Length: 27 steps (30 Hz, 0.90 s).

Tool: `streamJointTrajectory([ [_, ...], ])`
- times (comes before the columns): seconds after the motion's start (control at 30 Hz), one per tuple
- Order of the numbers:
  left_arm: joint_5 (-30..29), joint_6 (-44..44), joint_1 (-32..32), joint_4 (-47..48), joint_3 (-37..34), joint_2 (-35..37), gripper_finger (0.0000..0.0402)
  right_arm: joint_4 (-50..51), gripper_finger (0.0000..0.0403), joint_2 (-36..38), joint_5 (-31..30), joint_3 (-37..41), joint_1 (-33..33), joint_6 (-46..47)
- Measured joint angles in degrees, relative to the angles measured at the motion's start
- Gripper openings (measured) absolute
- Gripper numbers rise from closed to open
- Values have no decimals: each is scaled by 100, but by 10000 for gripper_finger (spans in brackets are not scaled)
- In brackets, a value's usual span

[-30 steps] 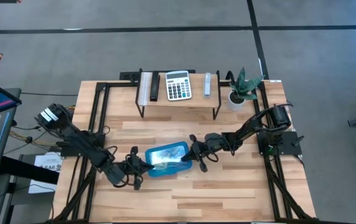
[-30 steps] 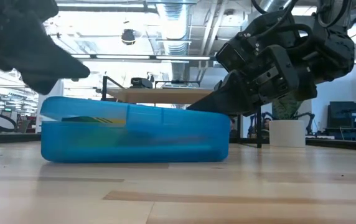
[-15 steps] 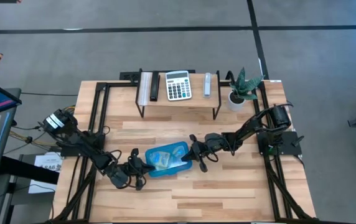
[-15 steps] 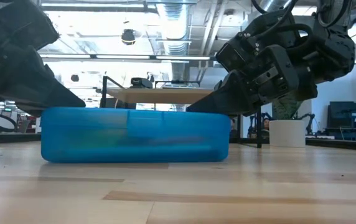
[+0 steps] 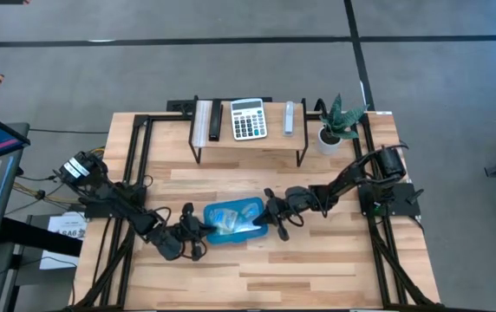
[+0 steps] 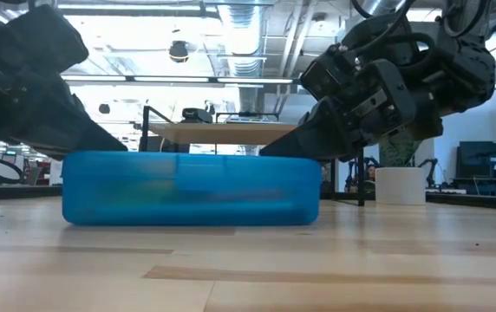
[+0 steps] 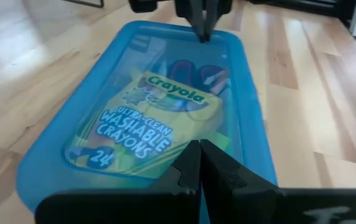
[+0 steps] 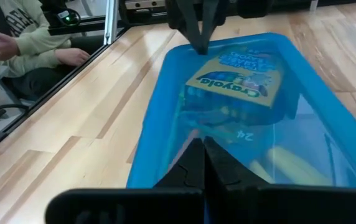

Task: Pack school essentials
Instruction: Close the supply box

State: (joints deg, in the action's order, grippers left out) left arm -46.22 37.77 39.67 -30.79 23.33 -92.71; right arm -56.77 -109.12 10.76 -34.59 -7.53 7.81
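A: Biggest worry first? The whole case skidding on the tabletop. Both arms bear on it from opposite ends, the left pincer at one short end, the right pincer at the other. If one pushes harder, I reckon the case slides or pivots.

B: Are the pincers holding anything?

A: No. Both are pinched fully together with nothing between the fingers; each just presses its tips down at the case's edge, as the wrist views show.

B: So the lid is the next risk?

A: Yes. It lies over the case and looks level in the low view, but whether it has latched I cannot tell. Uneven pressure could seat one end and spring the other.

B: And the contents?

A: The crayon box lies flat inside, right under the lid, with the scissors beneath it at the far end. Something yellow lies alongside, perhaps the pencils; I can't make it out. If the stack sits too high, it could stop the lid closing or get crushed.

B: Smallest concern?

A: A closed tip slipping off the smooth rim and striking the tabletop.
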Motion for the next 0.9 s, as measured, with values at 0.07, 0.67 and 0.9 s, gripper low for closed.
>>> streamJointTrajectory([
  [0.07, -4, -2, -55, 83, 0, 1, 0, 0, 8, 0, -9, 0, -37, 93],
  [0.67, -104, -56, -202, 287, -9, -9, 0, 132, 8, -2, -15, 0, -146, 136],
  [0.9, 11, 88, -206, 381, -9, 0, 0, 397, 8, 7, -53, -7, -96, 128],
])
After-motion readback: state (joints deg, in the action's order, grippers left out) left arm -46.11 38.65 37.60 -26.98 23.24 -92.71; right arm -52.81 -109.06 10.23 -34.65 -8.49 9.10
